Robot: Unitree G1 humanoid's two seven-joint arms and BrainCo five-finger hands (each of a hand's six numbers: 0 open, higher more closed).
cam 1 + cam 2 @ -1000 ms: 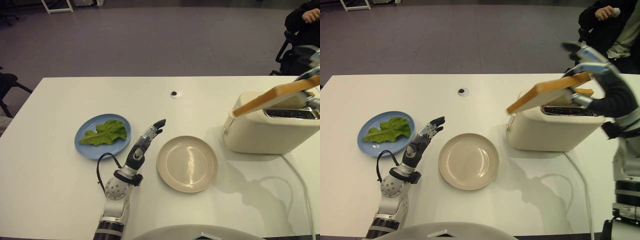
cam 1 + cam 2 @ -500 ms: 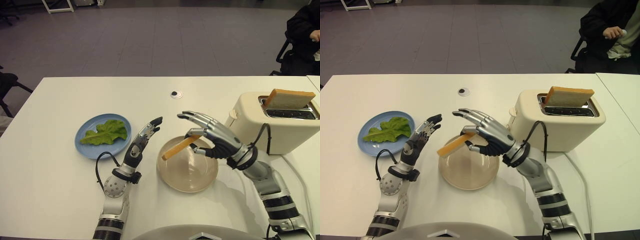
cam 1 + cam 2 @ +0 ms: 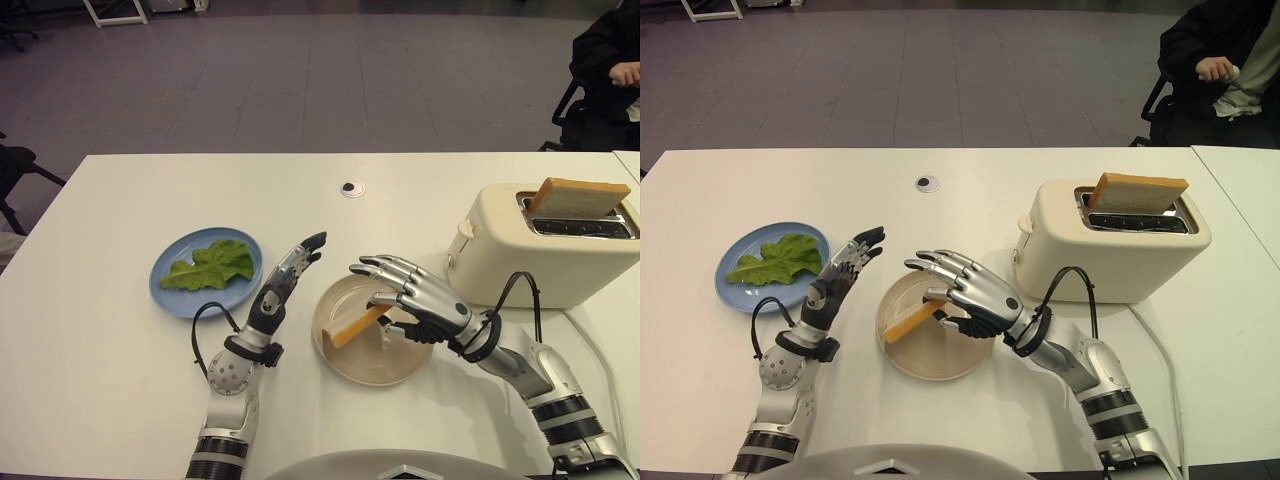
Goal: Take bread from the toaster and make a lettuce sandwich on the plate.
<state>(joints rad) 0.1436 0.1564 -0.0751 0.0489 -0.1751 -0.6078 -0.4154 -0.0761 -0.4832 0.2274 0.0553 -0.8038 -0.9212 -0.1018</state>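
One broad white table carries everything. Biggest on it is the cream toaster at the far right, its cord trailing off toward the near edge. Next come two plates: the beige plate in the middle and the blue plate to its left, a little apart.

The right hand hangs over the beige plate with its fingers curled around one end of a bread slice. That slice tilts down to the left, its low end above the plate's left side. Whether it touches the plate I can't quite tell from here. The left hand sits between the two plates with fingers straight and holding nothing, its tips pointing away from the robot.

A second slice stands in the toaster slot, leaning and well clear of the top. A lettuce leaf lies flat in the blue plate.

I'd judge the first slice to be nearly laid down, with lettuce and top slice yet to come. Toast should be light and stiff, though crumbly at the crust, so a hold across the flat faces near one end looks about right. The leaf will be limp and featherlight, so a gentle pinch at the thicker rib end should lift it without tearing.
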